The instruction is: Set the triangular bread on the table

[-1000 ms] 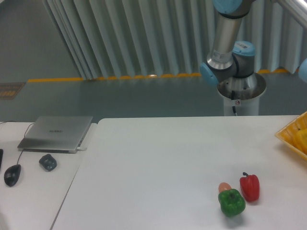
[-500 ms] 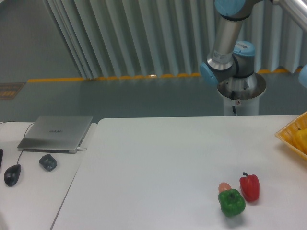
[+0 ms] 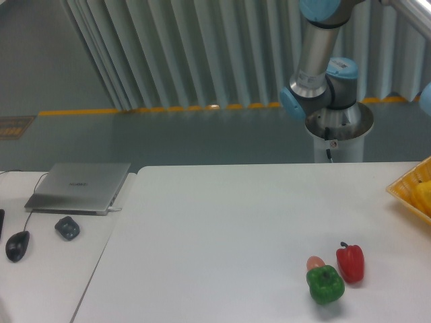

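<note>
The triangular bread cannot be seen anywhere in the camera view, so its pointing and long axis cannot be told, nor how it lies relative to the fingers. The fingers are out of view too; only the arm (image 3: 316,60) shows, rising off the top edge, so their opening cannot be told. On the white tabletop (image 3: 222,229) sit 2 peppers, a green pepper (image 3: 326,284) just beside a red pepper (image 3: 350,262), with a small orange ball (image 3: 314,263) touching the green one. A yellow basket (image 3: 404,185) sits at the right edge.
</note>
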